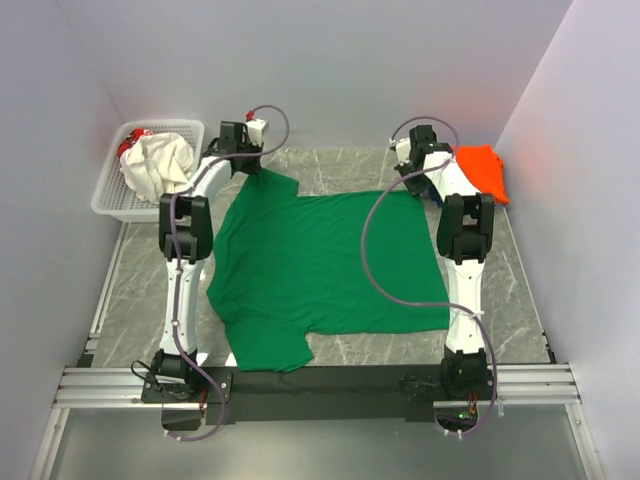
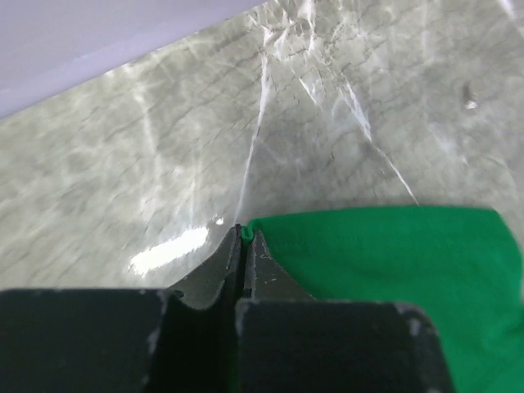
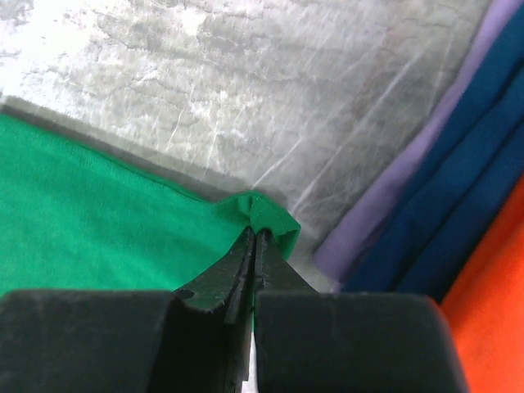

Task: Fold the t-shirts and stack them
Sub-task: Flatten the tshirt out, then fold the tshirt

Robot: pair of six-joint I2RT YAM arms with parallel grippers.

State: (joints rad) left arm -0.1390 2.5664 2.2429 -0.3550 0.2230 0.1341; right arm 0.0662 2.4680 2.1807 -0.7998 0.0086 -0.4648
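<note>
Grey marble table (image 1: 515, 295) between pale walls (image 1: 400, 60), green t-shirt (image 1: 320, 260) spread flat

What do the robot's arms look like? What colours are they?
The left arm and right arm each have white links with chunky black joints. A thin greyish-purple cable loops along each. The left tool and right tool are black, with two fingers tapering to thin tips.

You have pale, plain walls (image 1: 330, 70) on three sides. Your grey marbled counter (image 1: 510, 280) shows bright glare patches.
</note>
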